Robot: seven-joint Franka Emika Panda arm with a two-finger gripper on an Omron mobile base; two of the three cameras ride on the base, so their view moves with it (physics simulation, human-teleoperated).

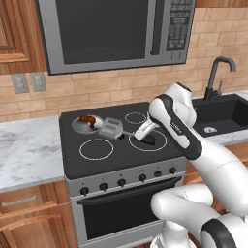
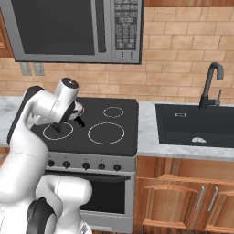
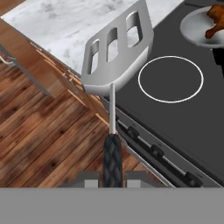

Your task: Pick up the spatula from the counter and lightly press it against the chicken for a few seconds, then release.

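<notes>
The tool (image 3: 113,177) pinches the spatula (image 3: 116,72) by its dark ribbed handle, a sound hold. Its slotted metal blade looks stiff and light, so pressing the soft chicken (image 3: 215,19) likely needs little force.

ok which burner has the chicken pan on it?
The rear-left one: the grey pan holding the chicken covers it, while the other three show their white rings.

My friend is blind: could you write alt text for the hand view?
The gripper holds a slotted spatula by its dark handle over the front edge of the stove. Chicken lies in a pan at top right, apart from the spatula.
</notes>
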